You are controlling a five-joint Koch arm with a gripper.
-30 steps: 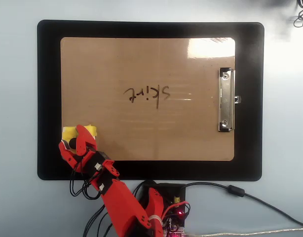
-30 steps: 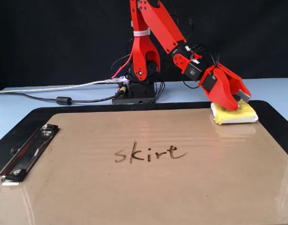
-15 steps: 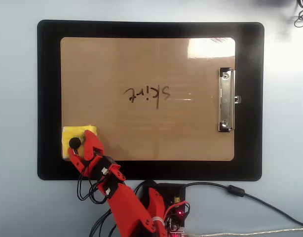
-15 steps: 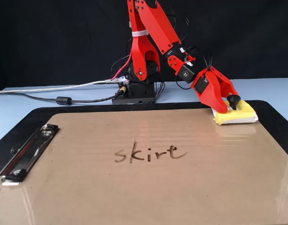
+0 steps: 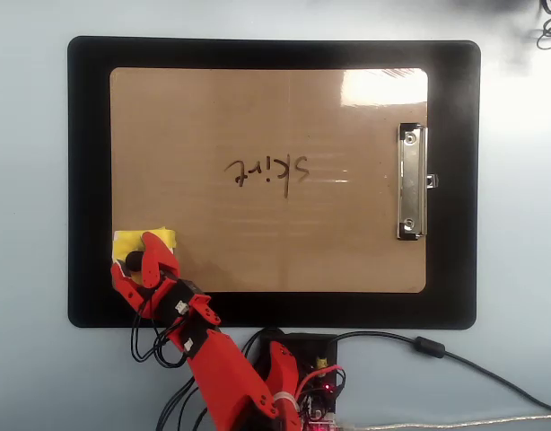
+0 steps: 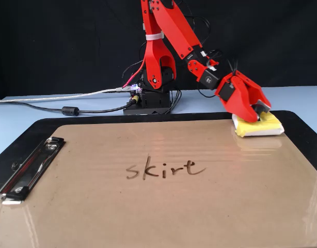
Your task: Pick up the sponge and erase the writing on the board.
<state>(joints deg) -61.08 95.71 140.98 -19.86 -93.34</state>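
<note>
Sponge [image 6: 259, 125] sits on the board [image 6: 163, 196], in the corner nearest the arm's base [image 6: 148, 103] and farthest from the silver clip [image 6: 27, 170], so the gripper [image 6: 256, 111] only has a short reach to get at it. That gripper is down over the sponge's top, its red jaws closed in around the black knob [image 5: 132, 263], which shows between them in the overhead view; whether they are already squeezing it firmly I cannot tell, and the sponge appears to rest flat on the board, not yet lifted. The knob looks like the intended handle, which would explain why the jaws come at it from above rather than around the soft yellow body. The writing [image 6: 163, 168] lies near the middle of the board, well apart from the sponge, untouched. Between the two is only bare glossy board, so nothing stands in the way of a sweep. The clip is beyond the writing, clear of the path. Under the board lies a black mat [image 5: 87, 180] on the pale bench [image 5: 33, 377], and cables [image 6: 70, 106] trail from the base, away from the board.
</note>
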